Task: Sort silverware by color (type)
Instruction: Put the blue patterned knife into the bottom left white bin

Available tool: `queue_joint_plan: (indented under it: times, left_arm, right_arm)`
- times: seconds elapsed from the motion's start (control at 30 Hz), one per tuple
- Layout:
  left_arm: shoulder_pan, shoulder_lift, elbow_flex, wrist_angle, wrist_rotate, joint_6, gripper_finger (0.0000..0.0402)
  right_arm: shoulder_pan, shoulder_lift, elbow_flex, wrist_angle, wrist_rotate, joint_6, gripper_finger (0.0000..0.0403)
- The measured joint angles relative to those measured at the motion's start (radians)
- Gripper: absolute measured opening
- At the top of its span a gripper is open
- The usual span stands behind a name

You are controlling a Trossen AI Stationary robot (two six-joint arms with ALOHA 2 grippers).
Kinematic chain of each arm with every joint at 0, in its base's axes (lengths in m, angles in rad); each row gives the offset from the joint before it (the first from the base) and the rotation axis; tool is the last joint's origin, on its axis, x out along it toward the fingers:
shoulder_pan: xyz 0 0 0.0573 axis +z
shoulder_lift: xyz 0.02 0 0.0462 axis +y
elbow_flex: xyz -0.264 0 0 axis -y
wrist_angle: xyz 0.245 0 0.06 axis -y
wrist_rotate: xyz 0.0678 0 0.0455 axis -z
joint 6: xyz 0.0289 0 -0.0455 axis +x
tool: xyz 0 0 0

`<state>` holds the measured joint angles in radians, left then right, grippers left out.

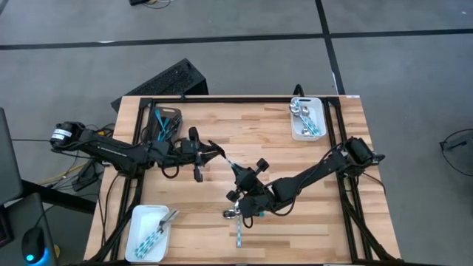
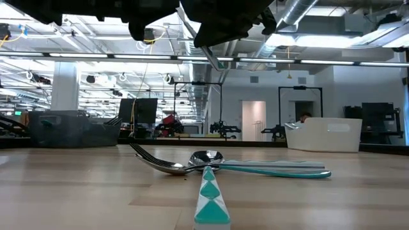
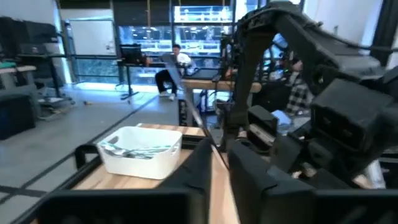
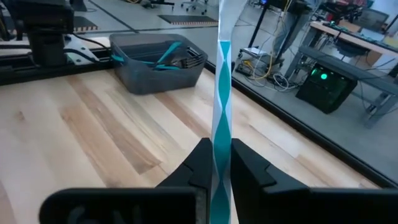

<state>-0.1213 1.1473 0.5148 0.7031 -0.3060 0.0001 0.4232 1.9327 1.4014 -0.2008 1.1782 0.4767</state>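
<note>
High view: a pale wooden table (image 1: 295, 159) carries both dark arms, which meet near its middle. The left gripper (image 1: 214, 151) reaches in from the left edge and the right gripper (image 1: 238, 176) from the right, with one teal-handled utensil (image 1: 226, 161) raised between them, clear of the boards.

In the right wrist view, the right gripper (image 4: 219, 152) is clamped on the utensil's teal-and-white handle (image 4: 222, 87), which stands straight up out of the fingers. In the left wrist view, the left gripper (image 3: 217, 149) is pinched onto the bare metal end (image 3: 186, 99) of the same piece (whether fork, knife or spoon cannot be told), so both grippers hold it at once.

A dark grey tray (image 1: 167, 122) of teal-handled pieces sits at the far left corner of the table, just beside the left arm. A white tray (image 1: 307, 118) holding spoons sits at the far right corner. A second white tray (image 1: 148, 235), with more teal-handled silverware, sits at the near left corner.

On the bare wood near the table's front edge, just below the right gripper, lie loose pieces. In the low view, a spoon (image 2: 208, 158) with a teal handle and a fork (image 2: 160, 165) rest together, touching. Another teal handle (image 2: 211, 201) points toward the low camera.
</note>
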Motion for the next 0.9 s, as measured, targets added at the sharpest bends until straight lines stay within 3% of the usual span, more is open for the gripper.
queue_joint_plan:
  times: [0.07, 0.3, 0.67, 0.8, 0.9]
  left_arm:
    - [0.001, 0.0, 0.0, 0.004, 0.022, -0.006, 0.0011]
    - [0.001, 0.0, 0.0, -0.012, 0.044, 0.008, 0.0002]
    - [0.0, -0.003, 0.0, -0.039, 0.042, 0.026, 0.0]
    - [-0.013, -0.036, 0.0, -0.096, 0.109, 0.032, 0.0]
    - [-0.023, -0.089, 0.007, -0.25, 0.102, 0.042, 0.0002]
  right_arm:
    - [0.003, 0.0, 0.0, -0.001, -0.003, -0.008, 0.0059]
    - [0.004, 0.0, 0.0, -0.001, -0.049, -0.006, 0.0076]
    - [-0.001, 0.0, 0.0, 0.005, -0.078, 0.01, 0.0049]
    - [-0.01, 0.0, 0.001, 0.011, -0.147, 0.053, 0.0078]
    - [-0.013, 0.0, 0.002, 0.01, -0.168, 0.087, 0.0117]
